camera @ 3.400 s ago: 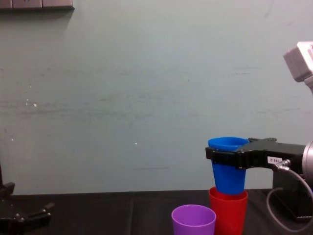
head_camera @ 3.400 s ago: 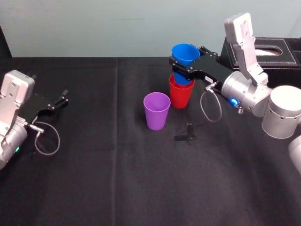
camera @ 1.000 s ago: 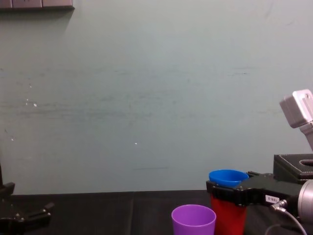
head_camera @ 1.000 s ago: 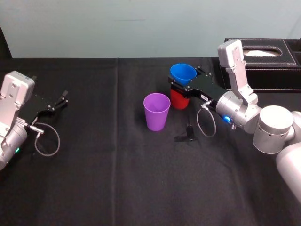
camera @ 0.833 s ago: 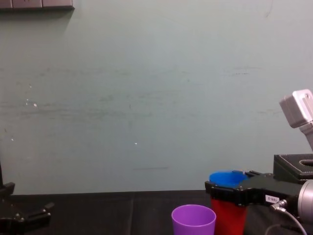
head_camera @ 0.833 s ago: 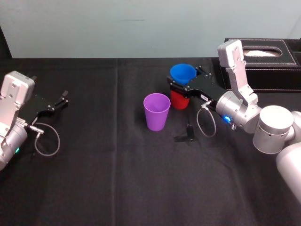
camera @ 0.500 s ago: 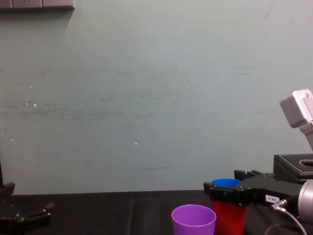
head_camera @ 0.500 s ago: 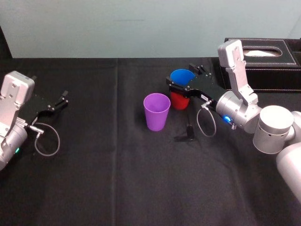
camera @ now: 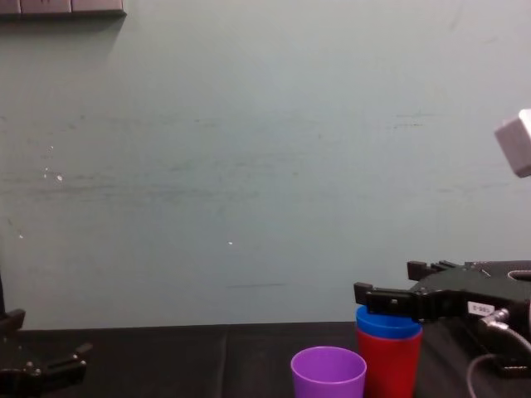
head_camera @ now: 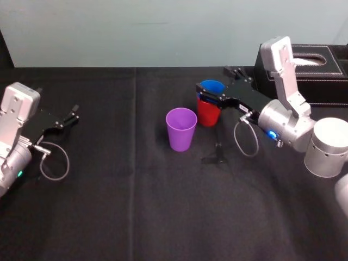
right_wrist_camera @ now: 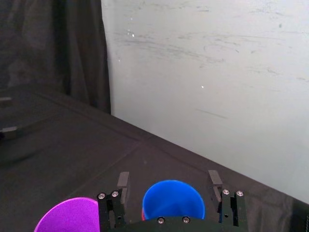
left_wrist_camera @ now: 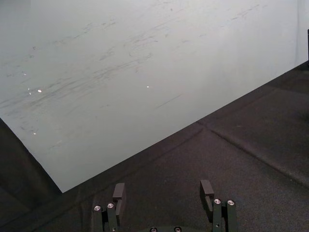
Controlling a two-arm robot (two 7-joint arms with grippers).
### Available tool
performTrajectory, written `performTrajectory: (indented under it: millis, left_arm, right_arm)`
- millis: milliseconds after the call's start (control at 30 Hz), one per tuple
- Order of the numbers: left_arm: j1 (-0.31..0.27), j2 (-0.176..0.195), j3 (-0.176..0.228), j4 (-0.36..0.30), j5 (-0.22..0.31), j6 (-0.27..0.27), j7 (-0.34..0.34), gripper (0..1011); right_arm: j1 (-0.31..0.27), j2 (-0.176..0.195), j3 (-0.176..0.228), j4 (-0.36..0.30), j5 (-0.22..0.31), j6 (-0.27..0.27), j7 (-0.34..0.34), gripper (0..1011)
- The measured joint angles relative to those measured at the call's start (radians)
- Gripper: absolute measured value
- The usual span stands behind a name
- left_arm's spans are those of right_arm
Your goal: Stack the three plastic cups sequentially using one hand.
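The blue cup (head_camera: 211, 87) sits nested inside the red cup (head_camera: 208, 114) at the back middle of the black table. In the chest view only the blue cup's rim (camera: 386, 320) shows above the red cup (camera: 388, 365). The purple cup (head_camera: 181, 128) stands alone, just left of and nearer than them. My right gripper (head_camera: 222, 85) hovers open level with the blue rim, one finger on each side, touching neither. In the right wrist view the blue cup (right_wrist_camera: 174, 200) lies between the spread fingers (right_wrist_camera: 123, 181), with the purple cup (right_wrist_camera: 72, 215) beside it. My left gripper (head_camera: 68, 117) rests open at the far left.
A black box with white stitching (head_camera: 321, 65) stands at the back right, behind my right arm. A small black object (head_camera: 216, 155) lies on the cloth in front of the red cup. Bare black cloth stretches across the table's left and front.
My right gripper opened and let go of the blue cup, which dropped deeper into the red cup. The gripper then rose a little and drew back to the right.
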Motion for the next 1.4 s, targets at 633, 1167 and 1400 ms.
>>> performTrajectory:
  millis: [633,1167,1400]
  left_arm:
    - [0.0,0.0,0.0,0.0,0.0,0.0,0.0,1005]
    - [0.0,0.0,0.0,0.0,0.0,0.0,0.0,1005]
    - [0.0,0.0,0.0,0.0,0.0,0.0,0.0,1005]
  right_arm:
    - [-0.308,0.111,0.083,-0.229,0.083,-0.047,-0.011,1002]
    - [-0.287,0.055,-0.006,-0.162,0.061,-0.092,0.02,1003]
    - [-0.247,0.018,-0.031,-0.111,0.041,-0.097,0.008,1003]
